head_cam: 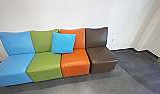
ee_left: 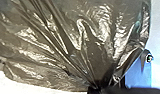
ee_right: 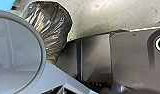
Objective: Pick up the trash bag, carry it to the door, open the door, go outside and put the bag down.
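Dark, shiny plastic of the trash bag point(ee_left: 71, 45) spreads across much of the left wrist view, its folds drawn together into a tight neck. At that neck is my left gripper point(ee_left: 96, 88), shut on the gathered plastic. From the right wrist camera the same bag point(ee_right: 52, 25) appears as a rounded, bulging bundle above the grey floor, beside the robot's dark body.
A row of joined seats, blue point(head_cam: 14, 67), green point(head_cam: 46, 66), orange point(head_cam: 75, 62) and brown point(head_cam: 102, 58), stands against a white wall point(head_cam: 71, 12). A light blue cushion point(head_cam: 63, 43) leans on the backrests. Dark floor point(head_cam: 138, 65) extends right of the seats.
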You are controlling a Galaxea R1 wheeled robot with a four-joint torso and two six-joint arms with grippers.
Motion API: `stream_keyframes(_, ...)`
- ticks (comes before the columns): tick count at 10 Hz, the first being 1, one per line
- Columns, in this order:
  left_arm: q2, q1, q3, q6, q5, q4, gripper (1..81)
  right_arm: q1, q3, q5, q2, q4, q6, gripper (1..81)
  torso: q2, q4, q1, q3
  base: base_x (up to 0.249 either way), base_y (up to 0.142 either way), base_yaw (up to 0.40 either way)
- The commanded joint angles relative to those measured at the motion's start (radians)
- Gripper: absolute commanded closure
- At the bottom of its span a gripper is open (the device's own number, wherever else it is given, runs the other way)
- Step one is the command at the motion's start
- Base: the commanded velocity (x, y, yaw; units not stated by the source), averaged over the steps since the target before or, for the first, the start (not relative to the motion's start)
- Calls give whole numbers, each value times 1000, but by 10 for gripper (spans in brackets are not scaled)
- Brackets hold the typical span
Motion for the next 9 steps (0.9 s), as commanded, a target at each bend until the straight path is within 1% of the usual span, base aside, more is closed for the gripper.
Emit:
stream_keyframes(1, 55, -5, -102, 5, 65, 16, 811, 3, -61, -75, 34, -35, -5, 10, 93, 0, -60, 49, 0, 0, 0)
stream_keyframes(2, 59, 1, -105, 5, 64, 16, 811, -8, -111, -75, 71, -48, -5, 10, 128, 0, -83, 64, 0, 0, 0)
stream_keyframes(3, 61, 7, -105, 5, 64, 16, 811, -19, -135, -72, 88, -61, -5, 10, 169, 0, -109, 81, 0, 0, 0)
stream_keyframes(5, 71, 16, -114, 6, 64, 18, 811, -39, -200, -54, 130, -67, -5, 10, 243, 0, -158, 114, 0, 0, 0)
stream_keyframes(7, 107, 22, -176, 7, 64, 25, 811, -54, -262, -46, 163, -78, -5, 10, 317, 0, -206, 145, 0, 0, 0)
stream_keyframes(8, 124, 26, -206, 7, 64, 33, 811, -59, -288, -34, 178, -79, -5, 10, 354, 0, -231, 110, 0, 0, 0)
stream_keyframes(9, 134, 32, -228, 7, 64, 33, 811, -63, -305, -32, 187, -81, -5, 10, 388, 0, -253, 119, 0, 0, 0)
